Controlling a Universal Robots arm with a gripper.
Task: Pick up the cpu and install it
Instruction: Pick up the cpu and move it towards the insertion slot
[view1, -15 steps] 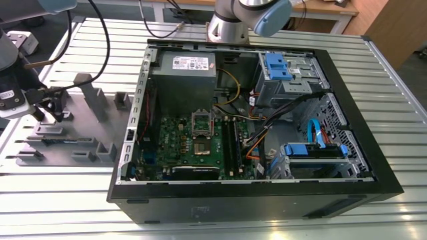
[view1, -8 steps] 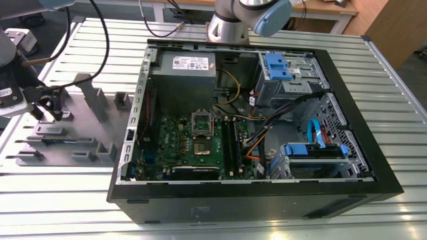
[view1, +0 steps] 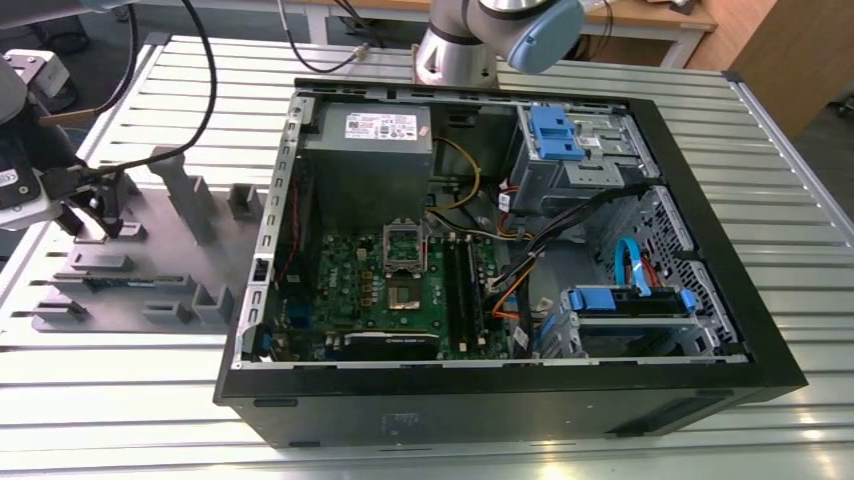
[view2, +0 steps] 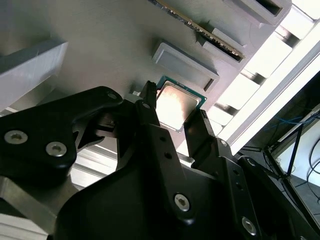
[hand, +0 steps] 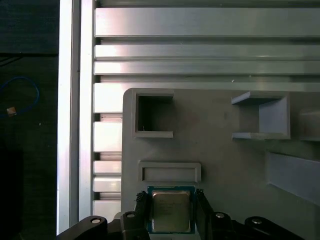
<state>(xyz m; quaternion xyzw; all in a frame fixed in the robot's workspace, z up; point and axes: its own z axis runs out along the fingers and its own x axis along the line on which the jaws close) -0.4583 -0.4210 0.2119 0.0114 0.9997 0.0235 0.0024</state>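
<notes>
- My hand (view2: 175, 119) is clenched on the cpu (view2: 176, 102). In both wrist views my fingers (hand: 142, 212) sit tight against two opposite edges of the chip. I judge that gripping it by the sides leaves its silvery top and its underside untouched.
- The cpu lies flat, metal top up, on the grey fixture plate (hand: 225, 165), near the plate's edge. It does not look lifted off yet.
- Just beside the cpu on the plate is a low rectangular frame (hand: 170, 171), and farther in stand open box-shaped blocks (hand: 155, 115). I take these for holders that keep parts at known spots, so I can come down on them squarely.
- The plate rests on the slatted aluminium bench (hand: 200, 25).
- In the exterior view the open computer case (view1: 467, 410) lies on its side just beside the plate, toward the exterior view's right, so its motherboard (view1: 350, 285) faces up.
- Inside the case, well apart from the plate, the socket (view1: 400, 295) is bare and its hinged frame (view1: 404, 240) is swung up, presumably to receive the chip. Nothing is installed yet.
</notes>
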